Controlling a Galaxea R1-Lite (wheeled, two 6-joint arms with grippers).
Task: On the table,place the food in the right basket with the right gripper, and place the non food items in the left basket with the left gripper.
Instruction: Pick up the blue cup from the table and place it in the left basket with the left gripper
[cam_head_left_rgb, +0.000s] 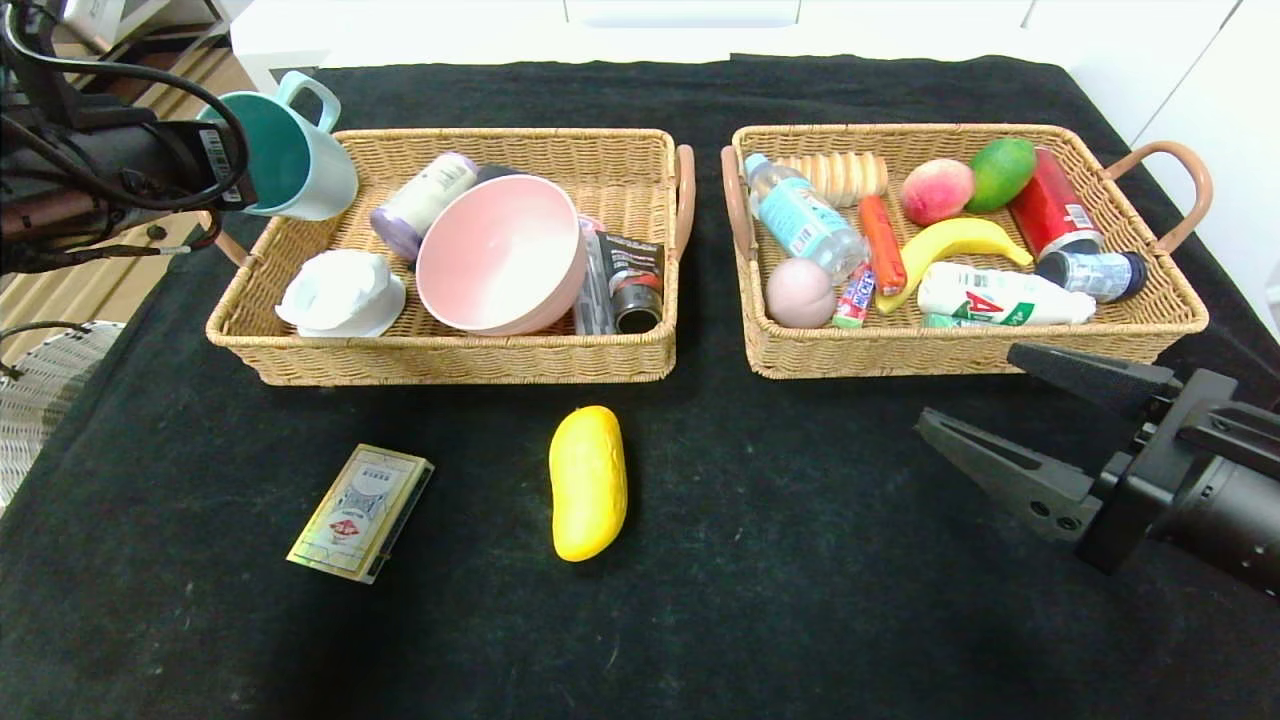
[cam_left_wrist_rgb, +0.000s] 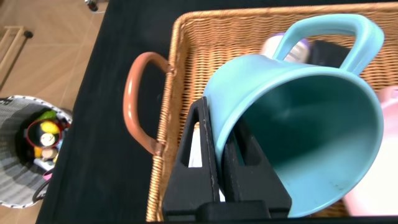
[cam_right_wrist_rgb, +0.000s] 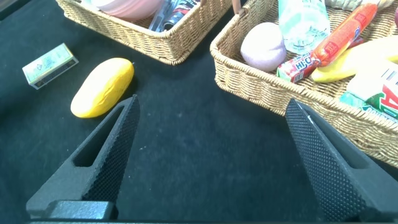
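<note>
My left gripper (cam_left_wrist_rgb: 222, 117) is shut on the rim of the pale teal mug (cam_head_left_rgb: 290, 150), one finger inside and one outside. It holds the mug tilted above the far left corner of the left basket (cam_head_left_rgb: 450, 365). On the black table (cam_head_left_rgb: 800, 560) lie the oblong yellow fruit (cam_head_left_rgb: 588, 482) and, to its left, the cream-and-gold card box (cam_head_left_rgb: 361, 511). My right gripper (cam_head_left_rgb: 965, 385) hangs open and empty low over the cloth in front of the right basket (cam_head_left_rgb: 960, 350), well right of the fruit (cam_right_wrist_rgb: 102, 87). That basket holds the water bottle (cam_head_left_rgb: 800, 215), sausage (cam_head_left_rgb: 882, 243) and white bottle (cam_head_left_rgb: 1000, 295).
The left basket holds a pink bowl (cam_head_left_rgb: 500, 253), a white lidded dish (cam_head_left_rgb: 340, 292), a purple-capped bottle (cam_head_left_rgb: 420, 203) and dark tubes. The right basket also has a banana (cam_head_left_rgb: 955, 243), peach, mango, red can. A wicker bin (cam_head_left_rgb: 40, 390) stands beyond the table's left edge.
</note>
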